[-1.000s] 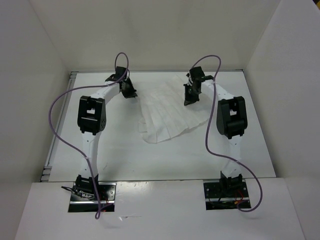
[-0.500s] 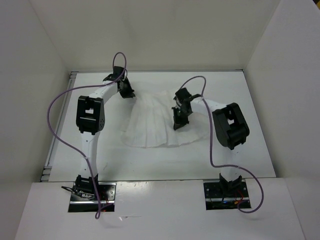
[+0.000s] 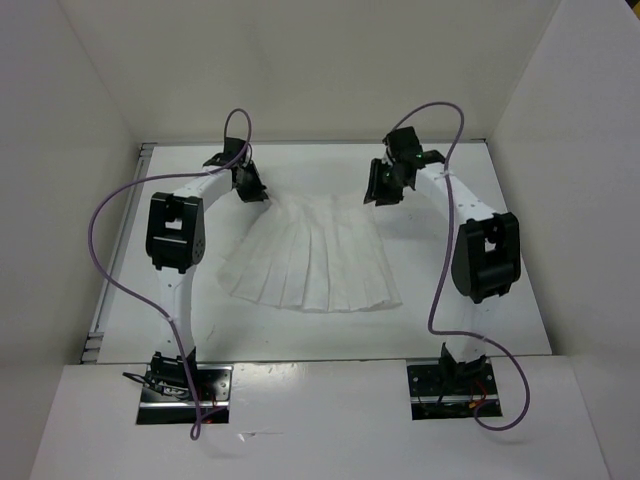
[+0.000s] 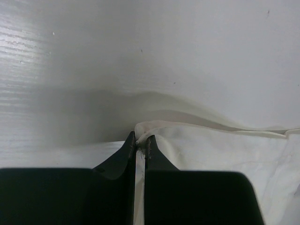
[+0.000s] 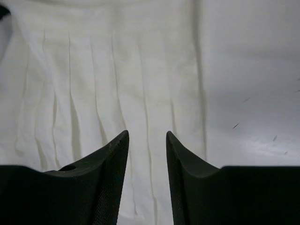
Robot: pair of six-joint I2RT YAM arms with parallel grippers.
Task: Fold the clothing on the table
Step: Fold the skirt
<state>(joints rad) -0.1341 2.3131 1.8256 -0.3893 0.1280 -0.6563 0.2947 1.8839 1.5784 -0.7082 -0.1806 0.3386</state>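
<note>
Left gripper (image 4: pixel 139 139) is pinching a corner of the clothing (image 3: pixel 310 262), right gripper (image 5: pixel 146 137) is hanging parted, empty; white walls (image 3: pixel 320 70) are enclosing the white table (image 3: pixel 500 310), pleats are fanning outward

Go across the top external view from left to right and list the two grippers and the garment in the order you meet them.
left gripper, shut on the garment's far left corner → the clothing, spread out with its pleats showing → right gripper, open by the far right corner
</note>
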